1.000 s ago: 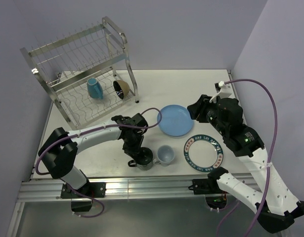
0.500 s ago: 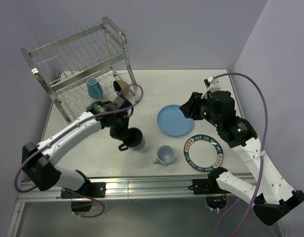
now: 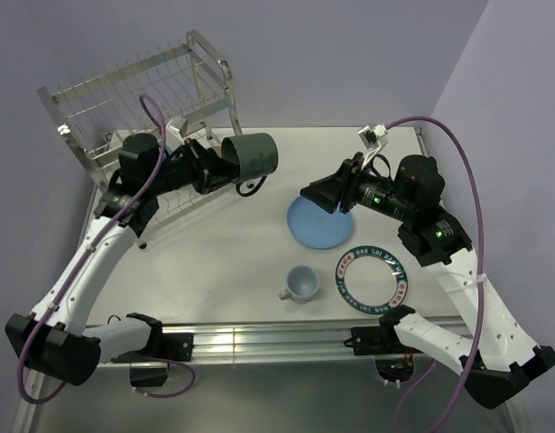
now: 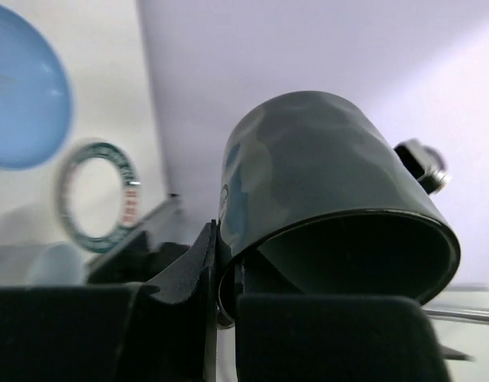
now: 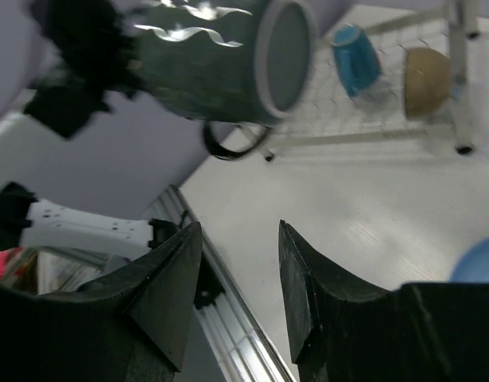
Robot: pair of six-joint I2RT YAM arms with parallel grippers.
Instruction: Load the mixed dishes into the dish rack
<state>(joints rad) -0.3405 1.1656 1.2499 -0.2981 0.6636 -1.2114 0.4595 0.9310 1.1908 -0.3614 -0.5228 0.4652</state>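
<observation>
We have the dark glazed ceramic mug [image 3: 250, 153] in the left gripper [image 3: 216, 170], whose jaws are pinched almost together on the rim wall; the mug hangs on its side in the air just in front of the two-tier steel wire dish rack [image 3: 124, 88], its loop handle pointing down, touching nothing else. We judge it stiff, fairly heavy for so narrow a pinch, slick with glaze, and liable to chip against the steel tubes; the rim wall gives a firm bite, though the weight sits out beyond the fingers, so it may swivel in the grip if jolted. The right gripper [image 3: 324, 192] hovers above the far edge of the round light-blue plate [image 3: 320, 225]; its jaws stand about half apart with nothing between them.
</observation>
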